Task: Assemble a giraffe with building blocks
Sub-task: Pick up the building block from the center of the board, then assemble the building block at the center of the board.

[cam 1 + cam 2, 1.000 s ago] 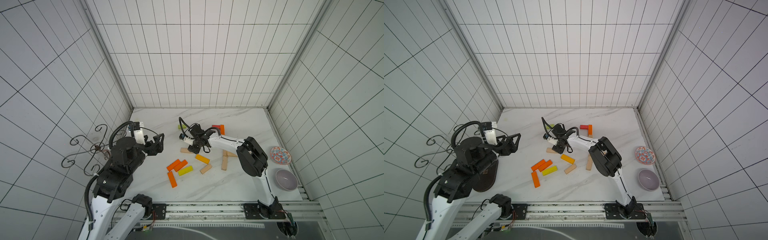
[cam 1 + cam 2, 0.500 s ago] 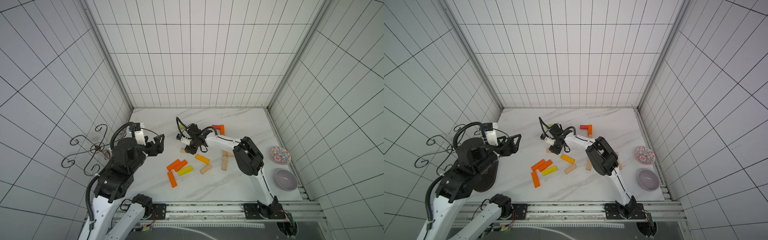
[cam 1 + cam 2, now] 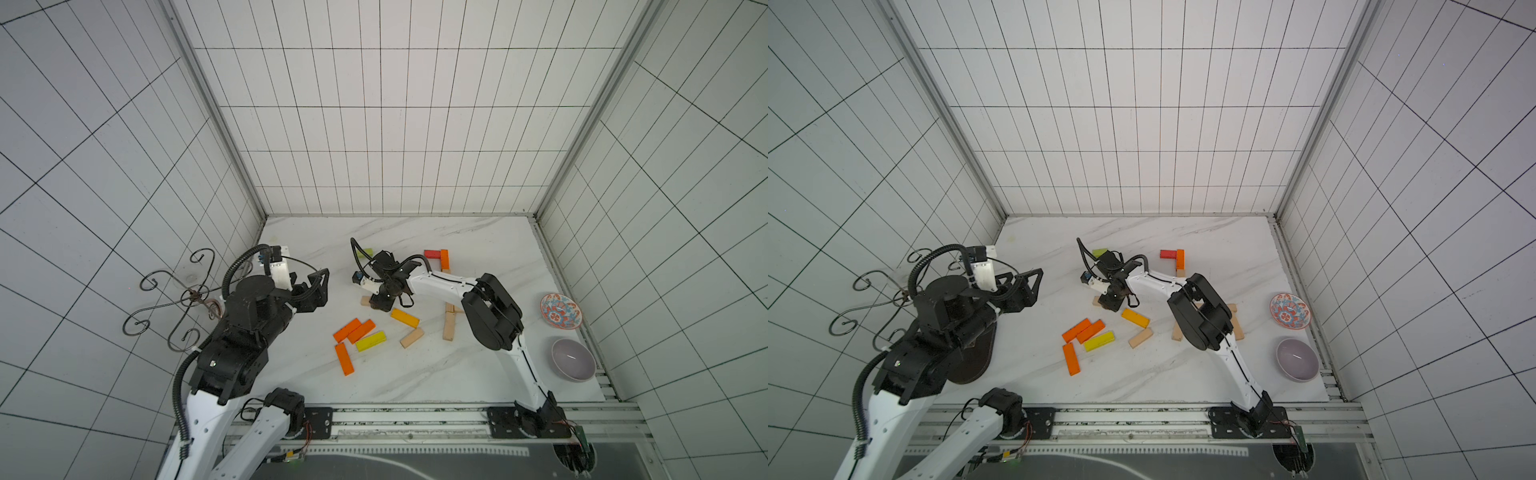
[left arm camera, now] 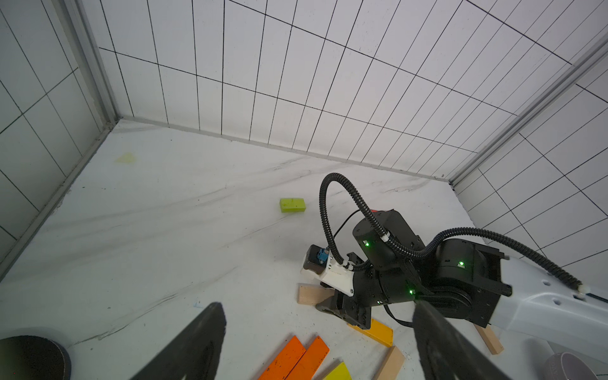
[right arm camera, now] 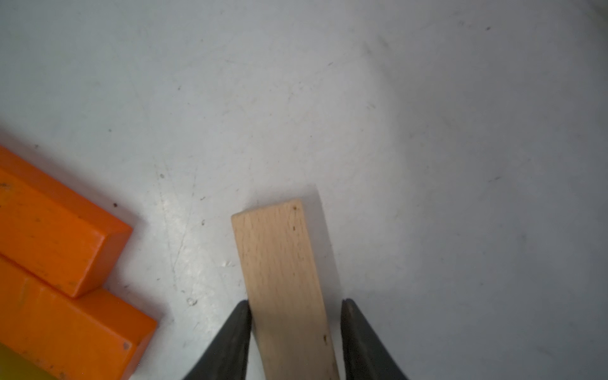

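Right wrist view: right end effector (image 5: 295, 302) straddles the wooden block (image 5: 276, 250), jaws slightly ajar, not yet clamped

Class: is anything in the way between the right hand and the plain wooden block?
Nothing visible does. In the right wrist view the right hand straddles the plain wooden block, a finger on each side; the orange blocks lie off to one side, apart from it.

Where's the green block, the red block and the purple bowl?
green block (image 4: 292, 204), left wrist view, middle of the block.
red block (image 3: 432, 253), in a top view, middle of its top.
purple bowl (image 3: 572, 359), in a top view, its inside.
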